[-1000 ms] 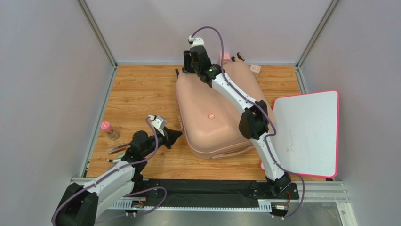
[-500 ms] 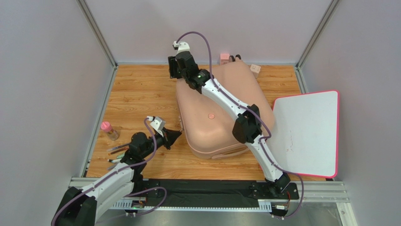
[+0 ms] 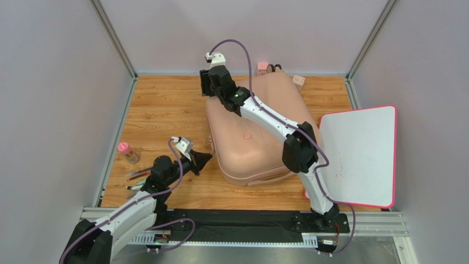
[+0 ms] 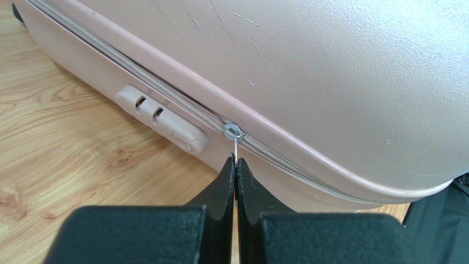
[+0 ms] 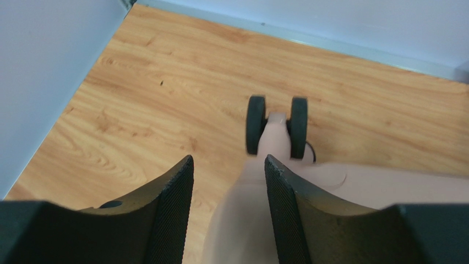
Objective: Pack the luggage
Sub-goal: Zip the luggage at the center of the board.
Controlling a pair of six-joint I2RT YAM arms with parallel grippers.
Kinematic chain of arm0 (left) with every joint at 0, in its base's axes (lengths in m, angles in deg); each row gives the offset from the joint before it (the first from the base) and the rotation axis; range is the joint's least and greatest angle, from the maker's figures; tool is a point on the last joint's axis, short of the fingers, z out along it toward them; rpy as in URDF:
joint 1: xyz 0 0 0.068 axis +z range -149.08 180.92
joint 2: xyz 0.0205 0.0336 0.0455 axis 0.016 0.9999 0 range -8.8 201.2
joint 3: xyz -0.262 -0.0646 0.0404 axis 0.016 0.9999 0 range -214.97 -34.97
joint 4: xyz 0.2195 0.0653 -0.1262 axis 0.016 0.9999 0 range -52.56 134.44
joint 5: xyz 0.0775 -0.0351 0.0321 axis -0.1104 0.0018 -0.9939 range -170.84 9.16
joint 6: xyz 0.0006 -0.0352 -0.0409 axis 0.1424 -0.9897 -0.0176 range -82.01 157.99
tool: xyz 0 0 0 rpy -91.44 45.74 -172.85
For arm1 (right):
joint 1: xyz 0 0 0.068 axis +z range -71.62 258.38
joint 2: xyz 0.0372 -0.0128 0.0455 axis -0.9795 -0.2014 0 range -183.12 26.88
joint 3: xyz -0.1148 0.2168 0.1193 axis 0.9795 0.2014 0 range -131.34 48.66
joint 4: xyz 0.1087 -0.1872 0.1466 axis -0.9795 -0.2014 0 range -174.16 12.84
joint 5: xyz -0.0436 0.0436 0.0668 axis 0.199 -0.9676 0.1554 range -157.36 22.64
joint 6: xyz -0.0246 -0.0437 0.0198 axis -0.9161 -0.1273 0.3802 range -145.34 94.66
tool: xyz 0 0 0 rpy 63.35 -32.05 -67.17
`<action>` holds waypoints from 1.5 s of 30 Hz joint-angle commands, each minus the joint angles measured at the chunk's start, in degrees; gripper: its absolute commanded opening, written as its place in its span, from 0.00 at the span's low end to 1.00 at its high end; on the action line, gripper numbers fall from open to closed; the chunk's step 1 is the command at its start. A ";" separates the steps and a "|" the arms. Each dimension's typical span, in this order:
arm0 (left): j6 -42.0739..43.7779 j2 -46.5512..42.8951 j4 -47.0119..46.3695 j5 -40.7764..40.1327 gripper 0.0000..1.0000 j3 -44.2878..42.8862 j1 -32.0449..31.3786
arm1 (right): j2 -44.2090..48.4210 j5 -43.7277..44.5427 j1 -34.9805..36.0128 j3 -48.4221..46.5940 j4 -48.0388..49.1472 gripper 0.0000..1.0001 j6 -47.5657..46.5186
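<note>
Since the luggage (image 3: 258,132) lies shut, only zipping seems left: your left gripper (image 4: 235,162) pinches the zipper pull (image 4: 235,146); your right gripper (image 5: 228,159) hangs parted (empty) above a wheel (image 5: 256,132).

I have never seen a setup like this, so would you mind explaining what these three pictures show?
These are two robot arms bolted at the near edge of a wooden table. The wide picture looks down from above and behind them; the other two come from a camera on each wrist. A pale pink suitcase lies on the table, lid down, with a white board to its right and a pink-capped bottle and some pen-like sticks to its left. The left gripper is shut on the zipper pull. The right gripper is open, holding nothing, over the suitcase's far corner by a caster wheel.
</note>
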 commanded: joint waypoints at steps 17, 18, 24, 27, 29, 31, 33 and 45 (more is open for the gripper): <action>0.36 2.46 -2.61 -0.58 0.00 -2.40 -0.79 | 51.70 17.45 29.45 49.00 -10.89 0.52 0.84; 0.62 2.63 -2.43 -0.67 0.00 -2.49 -0.79 | 57.21 17.45 32.43 51.55 -11.50 0.52 1.99; 1.85 4.65 -0.94 -0.93 0.00 -4.51 -0.79 | 66.31 16.32 37.99 70.10 -21.42 0.45 15.08; 2.20 6.15 -0.85 -0.58 0.00 -5.13 -0.79 | 66.76 15.52 40.01 76.18 -20.65 0.42 18.26; 2.29 6.50 -0.85 -0.49 0.00 -5.65 -0.79 | 66.49 17.10 41.59 78.72 -18.72 0.42 18.52; 2.64 6.68 -0.59 -0.58 0.00 -5.92 -0.79 | 66.14 19.11 41.78 79.96 -17.66 0.42 18.70; 3.08 6.68 0.99 -0.84 0.00 -6.62 -0.79 | 64.74 20.44 41.86 80.67 -16.87 0.43 18.17; 4.75 6.15 3.98 -1.37 0.00 -7.06 -0.79 | 54.71 36.07 43.71 80.93 -19.59 0.48 18.17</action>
